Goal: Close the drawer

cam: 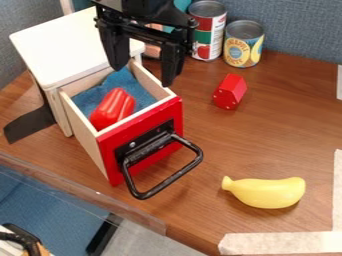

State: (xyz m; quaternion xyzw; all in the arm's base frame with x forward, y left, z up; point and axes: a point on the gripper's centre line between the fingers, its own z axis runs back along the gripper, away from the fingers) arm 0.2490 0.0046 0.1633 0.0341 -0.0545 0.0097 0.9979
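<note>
My gripper (144, 75) hangs open over the back part of the drawer, its two fingers spread apart with nothing between them. The drawer (143, 131), with a red front and a black loop handle (167, 173), is pulled out of the white-topped wooden cabinet (63, 42). Inside it, a red pepper-like object (113, 108) lies on blue lining. The handle faces the table's front edge, away from the gripper.
Two cans, one red and white (208, 32) and one blue and yellow (242, 45), stand at the back. A red block (230, 92) lies right of the drawer, and a yellow banana (265, 192) at front right. White tape (280, 243) marks the front edge.
</note>
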